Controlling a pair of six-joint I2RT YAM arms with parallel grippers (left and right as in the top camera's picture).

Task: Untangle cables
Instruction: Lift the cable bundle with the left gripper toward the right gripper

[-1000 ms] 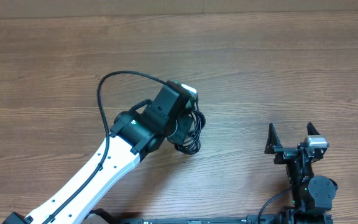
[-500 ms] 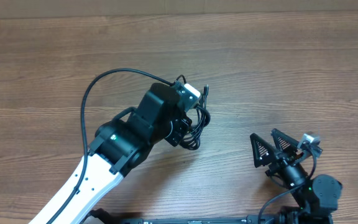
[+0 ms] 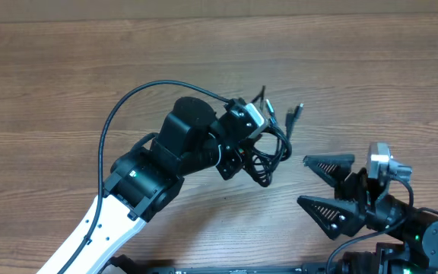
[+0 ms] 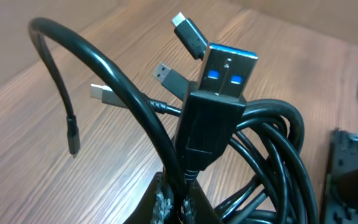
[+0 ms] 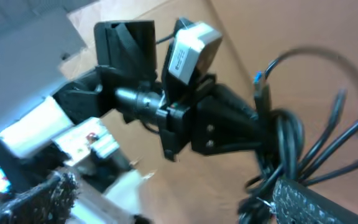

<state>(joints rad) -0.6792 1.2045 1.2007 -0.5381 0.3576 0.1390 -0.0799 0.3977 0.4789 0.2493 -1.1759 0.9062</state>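
The cables [image 3: 271, 152] are a tangled bunch of thin black cords that my left gripper [image 3: 246, 157] is shut on, near the table's middle. Loose plug ends [image 3: 298, 110] stick out above the bunch. In the left wrist view the cables [image 4: 272, 143] rise from my shut left gripper [image 4: 182, 202], with a blue-tongued USB plug [image 4: 227, 68] on top. My right gripper [image 3: 304, 181] stands open just right of the bunch, its jaws pointing at it and touching nothing. The right wrist view shows the cables [image 5: 284, 143] ahead, close to one finger pad [image 5: 322, 202].
The wooden table [image 3: 371, 84] stretches around both arms. A thicker black wire [image 3: 116, 122] loops out from the left arm. The left arm's white link [image 3: 90, 236] runs to the lower left, and the right arm's base [image 3: 424, 236] sits at the lower right edge.
My left gripper has carried the bunch of cables rightward. The right arm has swung round so its open jaws now point left at the bunch and stand nearer to it.
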